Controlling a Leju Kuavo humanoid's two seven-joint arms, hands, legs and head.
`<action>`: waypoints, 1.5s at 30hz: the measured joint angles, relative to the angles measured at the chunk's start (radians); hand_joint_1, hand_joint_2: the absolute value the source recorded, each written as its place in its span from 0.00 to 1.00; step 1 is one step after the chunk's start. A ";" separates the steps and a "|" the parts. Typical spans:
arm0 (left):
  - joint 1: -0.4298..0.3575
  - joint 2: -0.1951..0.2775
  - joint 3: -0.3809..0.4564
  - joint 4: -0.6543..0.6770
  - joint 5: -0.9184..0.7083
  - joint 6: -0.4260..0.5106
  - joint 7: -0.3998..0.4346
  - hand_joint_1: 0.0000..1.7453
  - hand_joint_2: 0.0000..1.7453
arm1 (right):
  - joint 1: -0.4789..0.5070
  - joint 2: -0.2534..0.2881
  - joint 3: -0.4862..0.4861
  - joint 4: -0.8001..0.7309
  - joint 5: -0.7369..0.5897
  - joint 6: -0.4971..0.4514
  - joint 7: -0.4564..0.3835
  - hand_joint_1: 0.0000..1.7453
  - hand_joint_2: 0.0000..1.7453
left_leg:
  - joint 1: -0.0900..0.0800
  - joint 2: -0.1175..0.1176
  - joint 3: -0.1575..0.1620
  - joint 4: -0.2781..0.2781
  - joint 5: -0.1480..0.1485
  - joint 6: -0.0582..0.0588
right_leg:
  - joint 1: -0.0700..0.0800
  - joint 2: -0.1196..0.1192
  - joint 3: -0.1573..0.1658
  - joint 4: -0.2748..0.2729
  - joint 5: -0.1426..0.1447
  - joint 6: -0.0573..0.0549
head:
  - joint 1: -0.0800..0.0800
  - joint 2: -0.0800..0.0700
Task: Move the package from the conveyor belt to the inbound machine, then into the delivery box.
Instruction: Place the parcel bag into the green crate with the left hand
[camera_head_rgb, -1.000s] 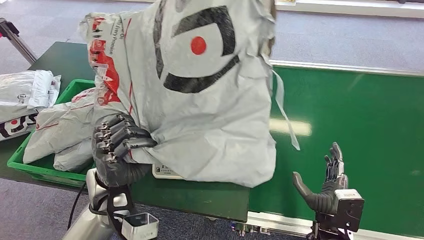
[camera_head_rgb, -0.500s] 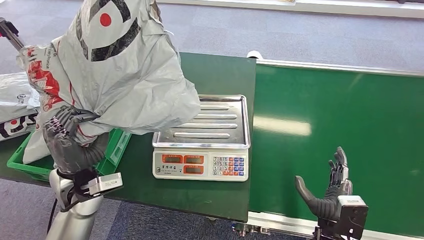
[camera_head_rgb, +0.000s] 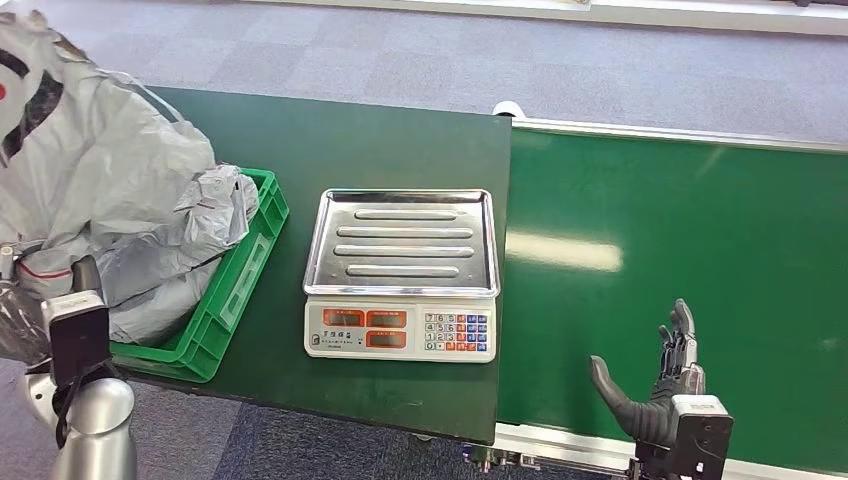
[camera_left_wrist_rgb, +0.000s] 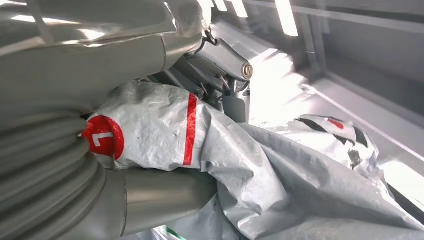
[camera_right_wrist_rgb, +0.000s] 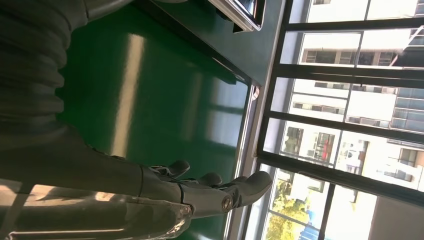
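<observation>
Left hand (camera_left_wrist_rgb: 150, 195) grips the grey package (camera_head_rgb: 110, 190), its thumb and fingers closed on the crumpled plastic; the package hangs over the green delivery box (camera_head_rgb: 235, 290) at the desk's (camera_head_rgb: 400, 140) left end, touching the bags inside. Right hand (camera_head_rgb: 655, 385) holds nothing, fingers straight and thumb spread, above the green conveyor belt (camera_head_rgb: 680, 220). The scale (camera_head_rgb: 402, 275), its steel tray bare, stands between box and belt.

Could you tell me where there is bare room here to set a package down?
The scale's steel tray is bare. So is the dark tabletop behind the scale, and the green conveyor belt beyond the open right hand. The green bin is crowded: grey packages fill it, and the left hand holds a grey package over it.
</observation>
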 joint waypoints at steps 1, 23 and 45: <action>-0.002 -0.003 0.019 0.012 0.011 -0.005 0.001 1.00 1.00 | -0.001 0.001 0.000 0.000 0.001 0.000 0.000 0.00 1.00 | 0.000 0.000 0.000 0.000 0.000 0.000 | 0.000 0.000 0.000 0.000 0.000 0.000 | 0.000 0.000; -0.073 -0.017 0.160 0.268 -0.100 -0.150 0.154 0.55 1.00 | -0.009 0.012 0.001 0.001 0.013 0.002 0.008 0.00 1.00 | 0.000 0.000 0.000 0.000 0.000 0.000 | 0.000 0.000 0.000 0.000 0.000 0.000 | 0.000 0.000; -0.055 -0.059 0.104 0.136 0.098 0.032 -0.146 0.00 1.00 | -0.060 0.013 0.019 0.043 0.008 -0.003 0.007 0.00 1.00 | 0.000 0.000 0.000 0.000 0.000 0.000 | 0.000 0.000 0.000 0.000 0.000 0.000 | 0.000 0.000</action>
